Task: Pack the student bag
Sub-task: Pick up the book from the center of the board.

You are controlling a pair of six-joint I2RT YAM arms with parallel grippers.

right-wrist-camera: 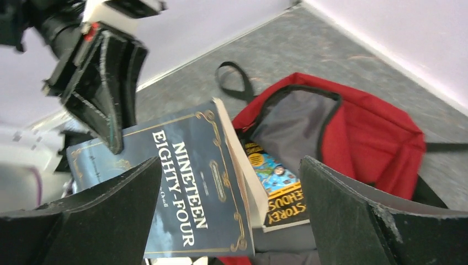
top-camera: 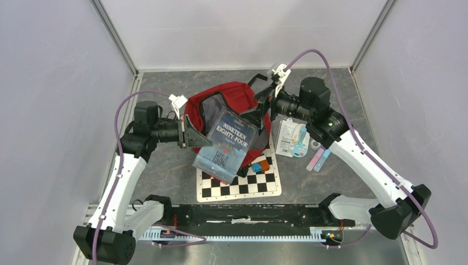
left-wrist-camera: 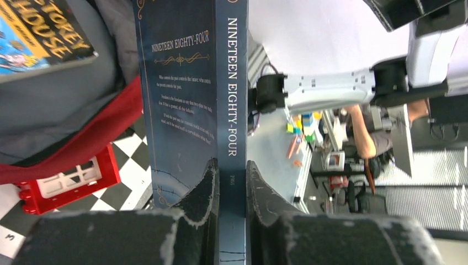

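The student bag point(top-camera: 243, 95) lies red and open in the middle of the table, its grey lining point(right-wrist-camera: 292, 124) showing. A dark blue book, Nineteen Eighty-Four point(top-camera: 229, 144), hangs tilted over the bag's near edge. My left gripper point(top-camera: 193, 137) is shut on the book's spine point(left-wrist-camera: 230, 83), one finger point(left-wrist-camera: 201, 190) on each side. My right gripper point(top-camera: 260, 109) stands wide open above the bag's mouth, apart from the book point(right-wrist-camera: 187, 187). A second, colourful book point(right-wrist-camera: 278, 190) lies inside the bag.
A chessboard mat point(top-camera: 259, 185) lies in front of the bag with small coloured blocks point(top-camera: 259, 165) on it. A red toy window block point(left-wrist-camera: 72, 185) sits by the bag. To the right lie a white packet point(top-camera: 290, 138) and pink and blue markers point(top-camera: 319, 160). Walls enclose the table.
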